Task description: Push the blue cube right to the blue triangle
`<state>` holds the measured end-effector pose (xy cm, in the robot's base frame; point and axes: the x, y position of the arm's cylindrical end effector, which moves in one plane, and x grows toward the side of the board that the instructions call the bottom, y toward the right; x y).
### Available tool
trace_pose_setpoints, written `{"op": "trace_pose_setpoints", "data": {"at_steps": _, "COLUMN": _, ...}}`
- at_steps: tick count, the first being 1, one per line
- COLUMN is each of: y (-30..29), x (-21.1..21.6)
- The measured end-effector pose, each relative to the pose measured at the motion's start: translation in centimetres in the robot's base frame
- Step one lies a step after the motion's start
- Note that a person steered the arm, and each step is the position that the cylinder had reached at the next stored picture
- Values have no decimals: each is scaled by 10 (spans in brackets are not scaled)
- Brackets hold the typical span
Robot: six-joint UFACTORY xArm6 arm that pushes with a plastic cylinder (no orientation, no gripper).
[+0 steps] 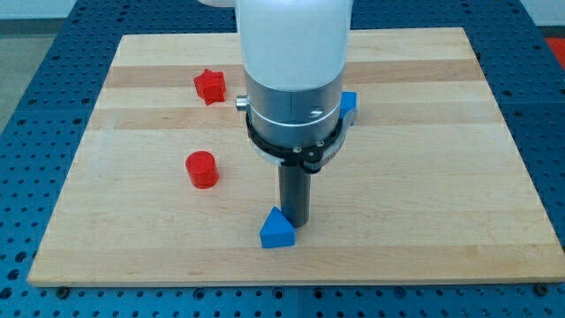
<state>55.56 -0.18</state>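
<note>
The blue triangle lies near the view's bottom centre of the wooden board. The blue cube sits higher up, right of centre, mostly hidden behind the arm's white and black body; only its right edge shows. My tip stands on the board just right of and slightly behind the blue triangle, touching it or nearly so. The tip is well below the blue cube in the view and is not in contact with it.
A red star lies at the upper left of the wooden board. A red cylinder stands at the left, mid height. The board rests on a blue perforated table.
</note>
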Motion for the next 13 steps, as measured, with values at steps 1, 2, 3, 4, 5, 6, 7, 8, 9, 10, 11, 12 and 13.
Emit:
{"op": "trace_pose_setpoints", "data": {"at_steps": 1, "y": 1, "x": -4}}
{"op": "trace_pose_setpoints", "data": {"at_steps": 2, "y": 10, "x": -33}}
{"op": "trace_pose_setpoints", "data": {"at_steps": 3, "y": 33, "x": -60}}
{"op": "trace_pose_setpoints", "data": {"at_steps": 4, "y": 66, "x": -86}}
{"op": "trace_pose_setpoints", "data": {"at_steps": 5, "y": 98, "x": -112}}
{"op": "trace_pose_setpoints", "data": {"at_steps": 6, "y": 127, "x": -139}}
{"op": "trace_pose_setpoints", "data": {"at_steps": 7, "y": 143, "x": -166}}
{"op": "trace_pose_setpoints", "data": {"at_steps": 8, "y": 140, "x": -196}}
{"op": "trace_pose_setpoints", "data": {"at_steps": 9, "y": 125, "x": -209}}
{"op": "trace_pose_setpoints", "data": {"at_steps": 10, "y": 111, "x": -211}}
{"op": "trace_pose_setpoints", "data": {"at_steps": 11, "y": 102, "x": -208}}
{"op": "trace_pose_setpoints", "data": {"at_steps": 12, "y": 93, "x": -200}}
{"op": "trace_pose_setpoints", "data": {"at_steps": 13, "y": 84, "x": -188}}
